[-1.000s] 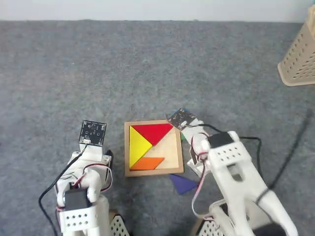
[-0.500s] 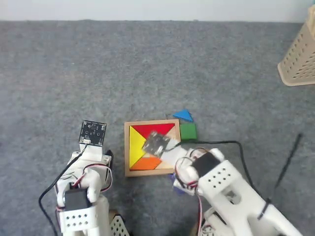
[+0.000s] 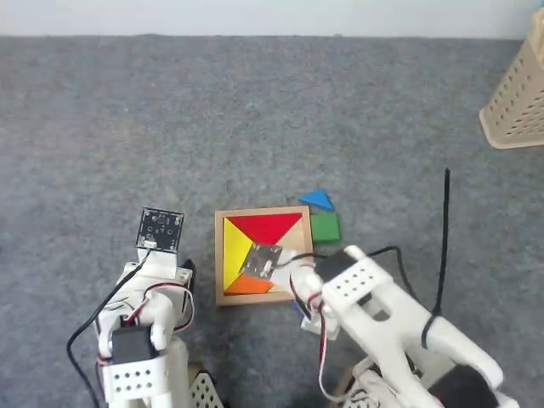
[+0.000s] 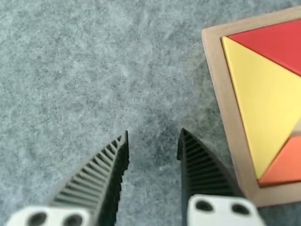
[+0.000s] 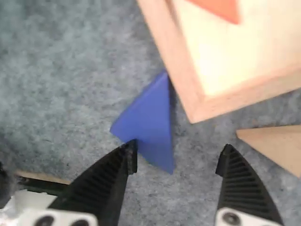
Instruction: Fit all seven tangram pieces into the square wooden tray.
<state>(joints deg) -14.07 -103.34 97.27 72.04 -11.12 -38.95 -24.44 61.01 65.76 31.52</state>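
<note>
Surface: grey short-pile carpet [image 3: 255, 110], with a pale wall [image 3: 255, 17] at 12 o'clock.

Left gripper [image 4: 154, 133]: serrated jaws partly open, empty, at the tray's 9 o'clock.

Square wooden tray [image 3: 219, 255]: centre, holding smooth coloured pieces [image 3: 236, 248].

Right gripper [image 5: 179, 146]: wide open, empty, over a blue triangle [image 5: 148, 127] at the tray's 5 o'clock.

Perforated beige basket [image 3: 518, 93]: 2 o'clock.

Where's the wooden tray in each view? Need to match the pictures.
High view: wooden tray at centre, between the two arms, partly under the right arm.
Left wrist view: one side and a corner, beside the left hand.
Right wrist view: a corner, just beyond the right hand and the blue triangle.
Shared landmark: the orange piece inside the tray.
</note>
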